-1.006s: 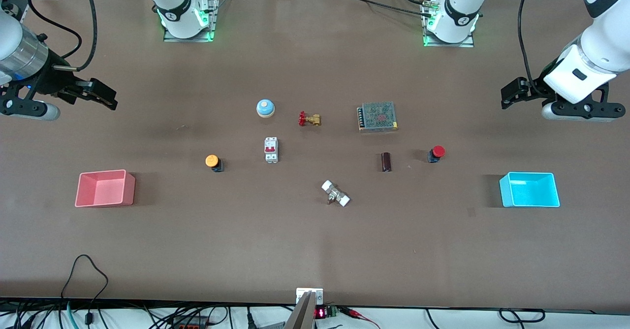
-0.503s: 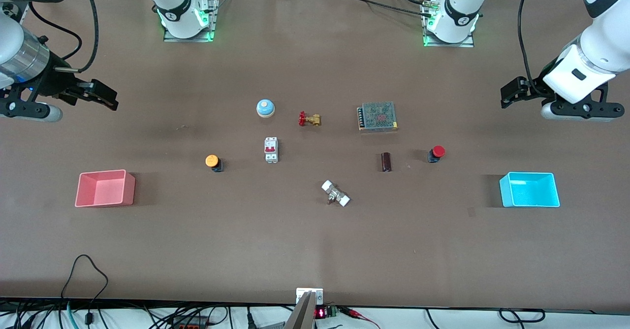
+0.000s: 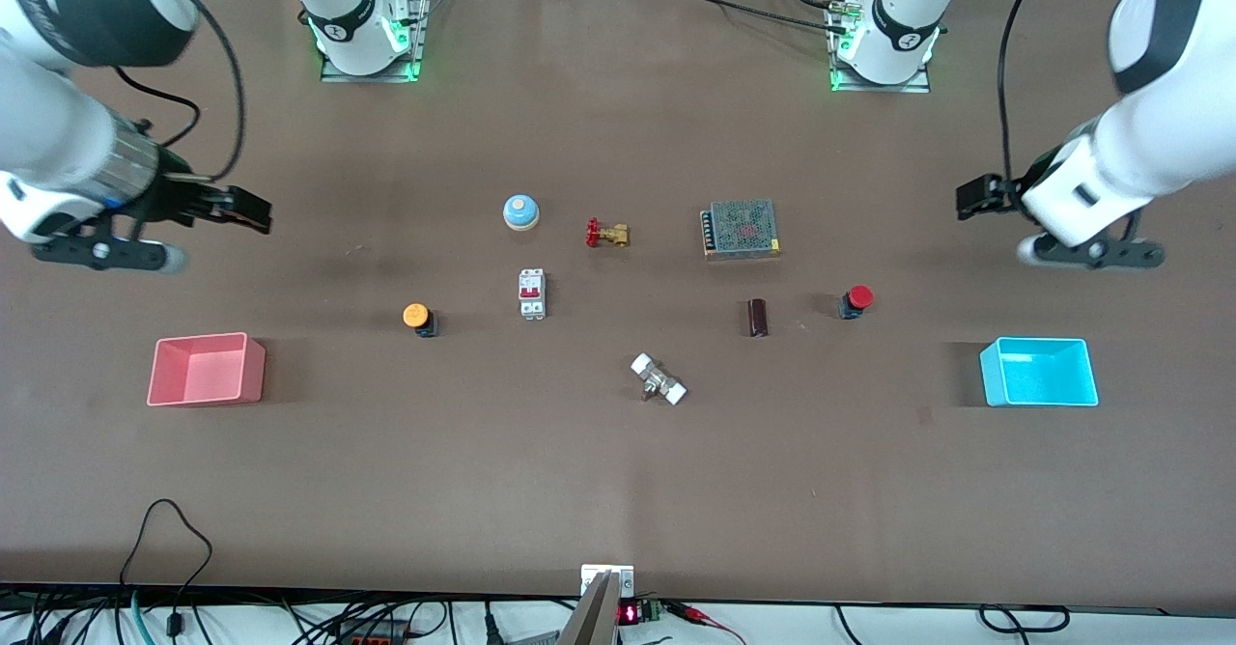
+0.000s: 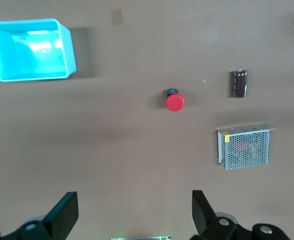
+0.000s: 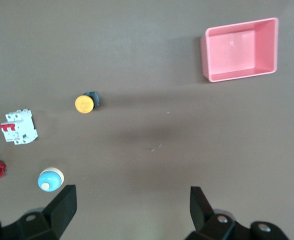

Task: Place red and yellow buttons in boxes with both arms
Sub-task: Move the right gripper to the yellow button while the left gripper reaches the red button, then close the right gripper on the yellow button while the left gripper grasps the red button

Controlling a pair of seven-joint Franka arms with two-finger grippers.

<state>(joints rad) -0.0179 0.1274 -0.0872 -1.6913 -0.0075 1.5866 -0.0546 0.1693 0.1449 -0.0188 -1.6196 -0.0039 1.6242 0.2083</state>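
Approach step, I reckon: both grippers, left gripper (image 3: 973,196) and right gripper (image 3: 253,210), hang spread and empty, each well short of its button, red button (image 3: 856,300), yellow button (image 3: 417,318), so next is 2 descents.

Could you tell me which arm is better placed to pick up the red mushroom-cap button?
The left. Its open left gripper hangs over the table at the end where the red mushroom-cap button and cyan plastic bin sit. The open right gripper is over the pink bin's end.
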